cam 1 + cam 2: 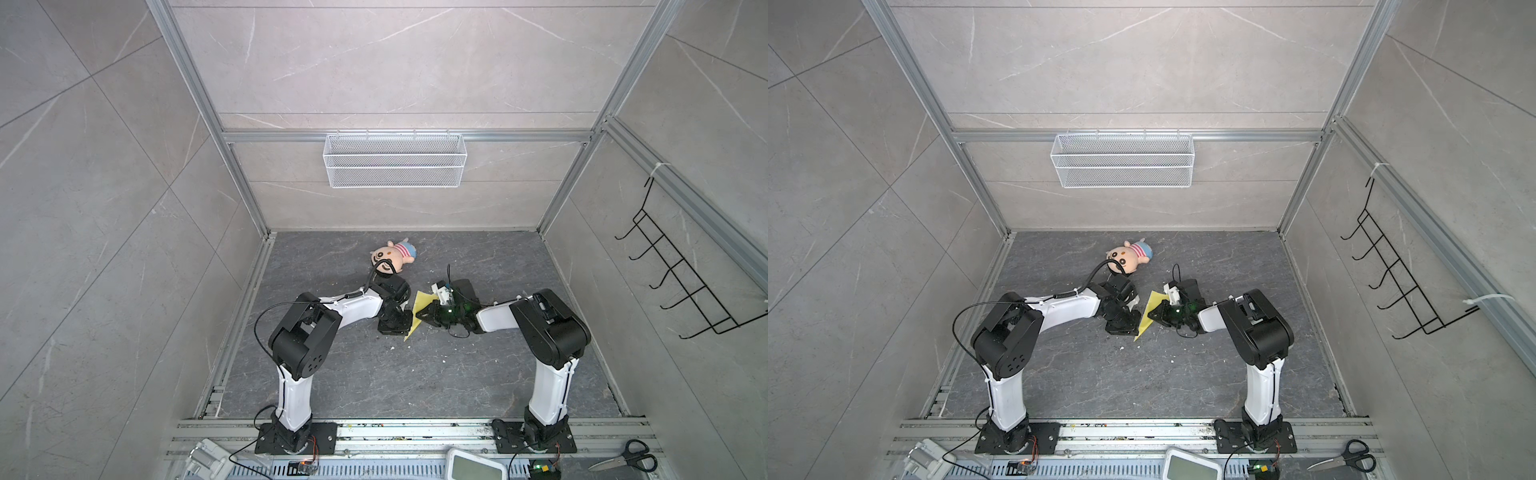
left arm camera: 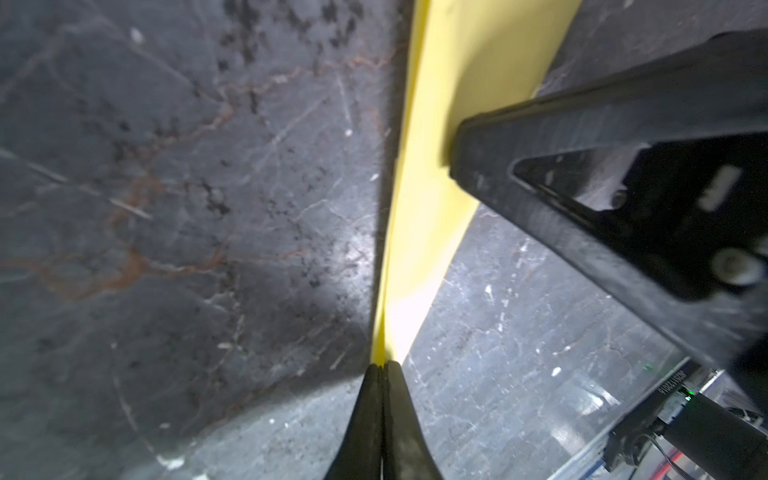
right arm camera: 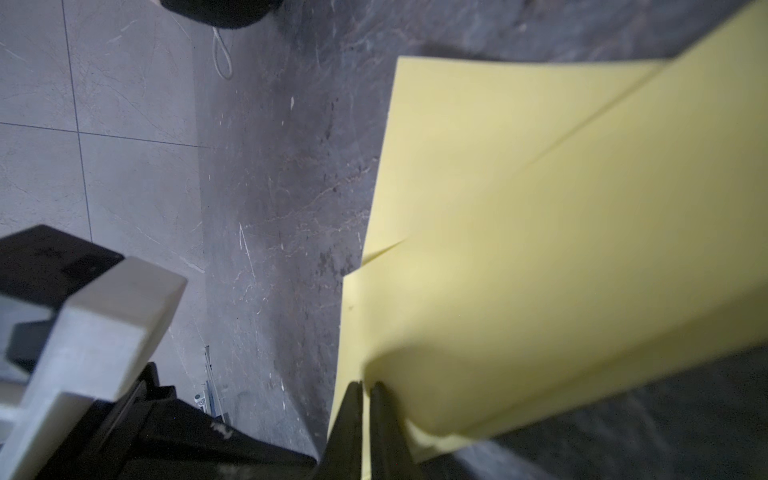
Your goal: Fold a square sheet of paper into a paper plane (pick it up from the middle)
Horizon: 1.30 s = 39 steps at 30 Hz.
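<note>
Left gripper (image 2: 382, 366) first: pinched shut on the paper plane (image 2: 432, 124) at its narrow tip. Right gripper (image 3: 365, 388): clamped on a layered edge. Up on edge over the desk (image 1: 374, 374), part-hidden in both top views, folds blurred close up.

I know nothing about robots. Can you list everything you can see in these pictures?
paper: one, yellow, partly folded, mid-table between both grippers
plush doll: one, peach with pink stripes, lying towards the table's back
wire basket: one, white, on the back wall
hook rack: one, black, on the right wall
scissors: one pair, black handles, front right
screen device: one, white, front edge
table: one, dark grey marbled
arms: two, white and black, based at front
left gripper: black, shut on paper
right gripper: black, shut on paper
</note>
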{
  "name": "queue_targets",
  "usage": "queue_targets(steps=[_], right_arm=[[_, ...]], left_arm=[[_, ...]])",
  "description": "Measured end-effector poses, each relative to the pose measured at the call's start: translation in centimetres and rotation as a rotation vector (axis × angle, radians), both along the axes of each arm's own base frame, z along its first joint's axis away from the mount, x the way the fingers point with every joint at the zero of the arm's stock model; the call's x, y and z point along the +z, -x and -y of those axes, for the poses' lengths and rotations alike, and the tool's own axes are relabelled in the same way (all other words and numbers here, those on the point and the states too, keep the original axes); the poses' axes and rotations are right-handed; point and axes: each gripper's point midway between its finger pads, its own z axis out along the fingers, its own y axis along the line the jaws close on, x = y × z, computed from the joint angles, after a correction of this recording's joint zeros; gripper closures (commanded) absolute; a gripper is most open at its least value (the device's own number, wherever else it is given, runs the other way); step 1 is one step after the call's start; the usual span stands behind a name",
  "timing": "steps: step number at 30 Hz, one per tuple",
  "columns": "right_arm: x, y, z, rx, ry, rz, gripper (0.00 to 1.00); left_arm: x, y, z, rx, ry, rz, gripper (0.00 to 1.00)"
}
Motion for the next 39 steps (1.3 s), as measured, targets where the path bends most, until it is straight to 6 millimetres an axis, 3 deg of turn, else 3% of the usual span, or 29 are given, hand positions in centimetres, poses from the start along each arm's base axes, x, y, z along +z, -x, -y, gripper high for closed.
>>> queue_targets(steps=[7,16,27,39], right_arm=[[-0.1,0.0,0.0,-0.008,-0.004,-0.013,0.89],[-0.1,-0.1,0.0,-0.011,-0.007,-0.012,0.89],[-0.1,-0.1,0.0,-0.013,-0.006,-0.009,0.89],[-0.2,-0.1,0.0,-0.013,-0.006,-0.01,0.89]], left_arm=[[0.9,-0.4,0.7,-0.01,0.012,0.02,0.93],[-1.0,0.3,0.5,-0.037,-0.073,0.01,0.93],[-1.2,0.1,0.2,-0.037,-0.108,0.036,0.96],[-1.3,1.1,-0.6,-0.048,-0.151,0.027,0.99]])
